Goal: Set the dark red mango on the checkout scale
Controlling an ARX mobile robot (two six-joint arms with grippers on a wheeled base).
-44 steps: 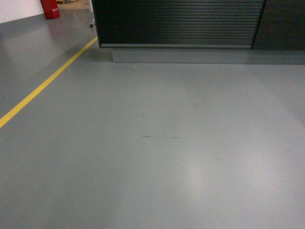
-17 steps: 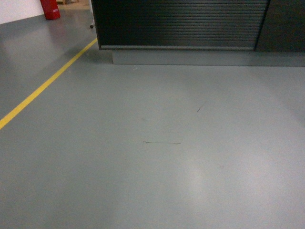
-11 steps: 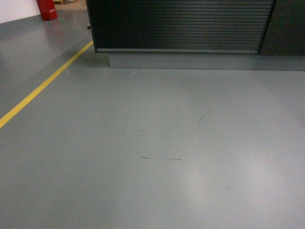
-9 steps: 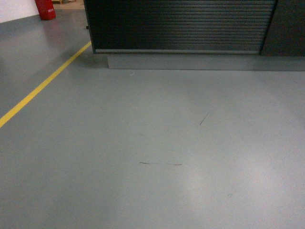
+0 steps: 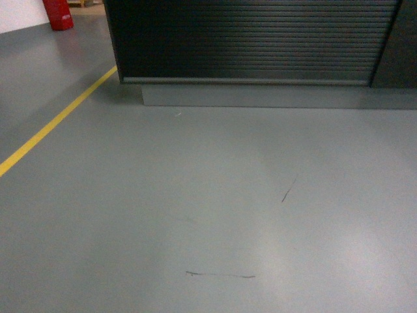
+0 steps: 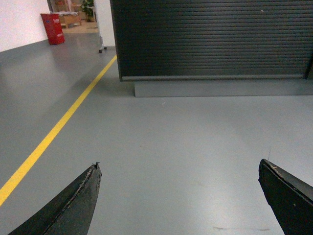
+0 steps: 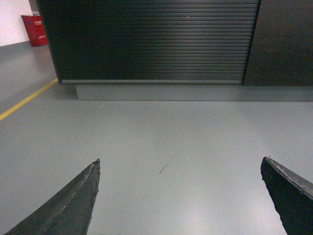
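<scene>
Grey sealed floor (image 5: 195,195) fills most of the head view, with a yellow line (image 5: 58,117) running diagonally along its left side and 2 thin dark scuff marks, one (image 5: 287,191) right of centre and one (image 5: 220,275) near the bottom edge. At the far end stands the checkout (image 5: 254,39), seen only as its dark, horizontally ribbed front panel above a plain grey plinth (image 5: 273,96); a smooth dark panel (image 7: 286,41) adjoins it on the right. The counter top is out of frame in all 3 views, so neither the scale nor the dark red mango can be seen, and their positions cannot be stated. A red object (image 6: 52,28) stands on the floor far left, beside a white wall (image 6: 22,22).

The left gripper (image 6: 178,176) hangs above bare floor, its 2 dark fingers (image 6: 73,205) spread wide to the frame edges, with nothing between them. The right gripper (image 7: 180,174) is likewise spread wide over bare floor, its fingers (image 7: 71,205) holding nothing. Both face the ribbed panel. Neither gripper appears in the head view.
</scene>
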